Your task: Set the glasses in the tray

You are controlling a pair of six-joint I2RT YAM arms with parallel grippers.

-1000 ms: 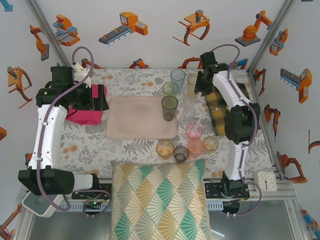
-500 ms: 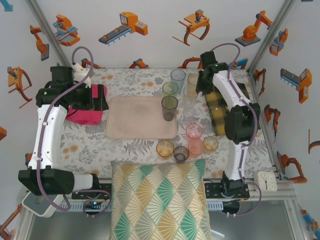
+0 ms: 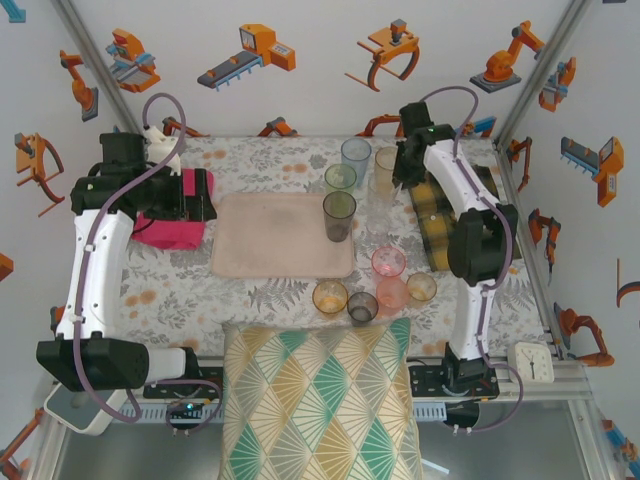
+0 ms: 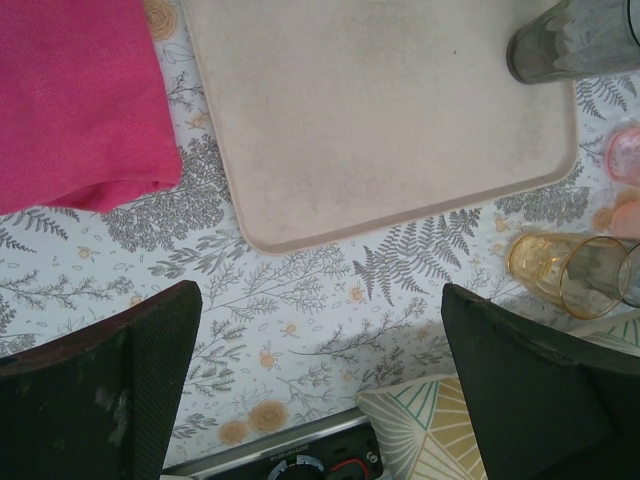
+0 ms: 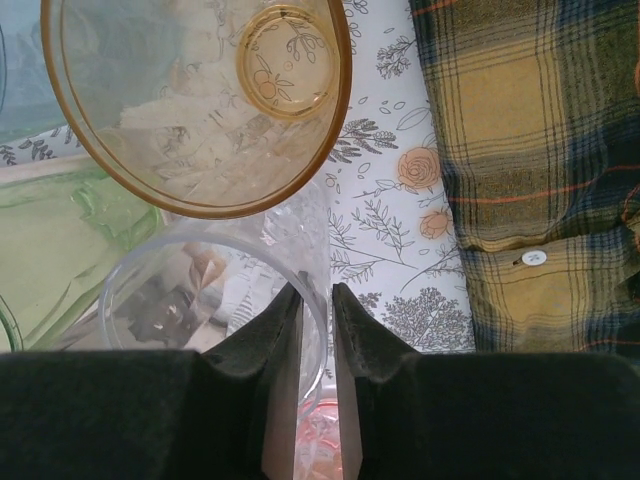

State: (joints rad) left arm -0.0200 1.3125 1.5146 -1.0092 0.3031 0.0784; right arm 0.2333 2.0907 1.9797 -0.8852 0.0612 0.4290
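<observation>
While right tool (image 5: 317, 302) straddles rim of clear glass (image 5: 170, 300), left tool (image 4: 322, 335) wide

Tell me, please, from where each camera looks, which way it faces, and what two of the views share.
Top external: above and behind the bases, looking down on the table; left arm and right arm show.
Left wrist: above the table, facing down at the tray and pink cloth; left gripper open.
Right wrist: facing down; right gripper straddles the rim of a clear glass beside an amber glass.
Shared: top and left wrist both show the tray and pink cloth.
</observation>
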